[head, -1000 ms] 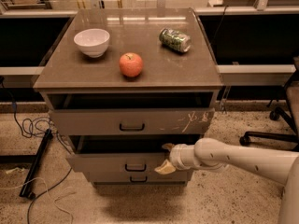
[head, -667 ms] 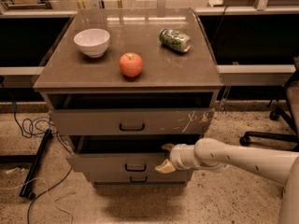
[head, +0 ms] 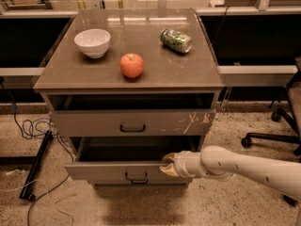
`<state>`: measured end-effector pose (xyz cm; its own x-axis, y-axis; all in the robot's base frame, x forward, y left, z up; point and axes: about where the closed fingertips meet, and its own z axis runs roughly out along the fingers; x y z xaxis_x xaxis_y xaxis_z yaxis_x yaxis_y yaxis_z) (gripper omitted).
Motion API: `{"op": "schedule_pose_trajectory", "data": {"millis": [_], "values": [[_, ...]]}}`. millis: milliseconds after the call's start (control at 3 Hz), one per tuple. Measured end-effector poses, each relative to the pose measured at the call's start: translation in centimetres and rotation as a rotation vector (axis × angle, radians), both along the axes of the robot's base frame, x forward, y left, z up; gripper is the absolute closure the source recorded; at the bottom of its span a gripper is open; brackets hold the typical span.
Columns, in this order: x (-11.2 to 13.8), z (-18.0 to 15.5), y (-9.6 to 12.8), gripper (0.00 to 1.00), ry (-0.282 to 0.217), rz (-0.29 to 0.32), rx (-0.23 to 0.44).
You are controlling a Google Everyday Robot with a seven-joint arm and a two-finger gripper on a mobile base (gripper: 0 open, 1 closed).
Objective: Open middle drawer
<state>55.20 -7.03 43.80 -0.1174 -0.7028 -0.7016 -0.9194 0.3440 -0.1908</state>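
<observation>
The middle drawer (head: pixel 99 172) is a plain grey-brown front with a small dark bar handle (head: pixel 136 177). It stands pulled out from the cabinet, with its dark inside showing above the front. My gripper (head: pixel 168 165) is at the top edge of this drawer front, right of the handle, and touches it. My white arm (head: pixel 244 166) reaches in from the right. Above it, the drawer front with white scratch marks (head: pixel 94 124) stands slightly out. The third drawer is mostly hidden under the middle one.
On the cabinet top (head: pixel 155 74) are a white bowl (head: pixel 92 42), a red apple (head: pixel 131 65) and a green can (head: pixel 176 40) lying on its side. Cables (head: pixel 28 126) and a dark bar (head: pixel 35 166) lie on the floor at left. An office chair base (head: pixel 268 138) stands at right.
The middle drawer front has come out slightly further toward the camera, with my gripper still on its top edge. The things on the cabinet top have not moved.
</observation>
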Motion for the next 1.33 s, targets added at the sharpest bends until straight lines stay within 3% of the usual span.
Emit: {"op": "schedule_pose_trajectory", "data": {"millis": [667, 1333], "values": [[-1.18, 0.43, -0.33, 1.00, -0.001, -0.001, 0.005], [-1.18, 0.42, -0.33, 0.58, -0.001, -0.001, 0.005]]}}
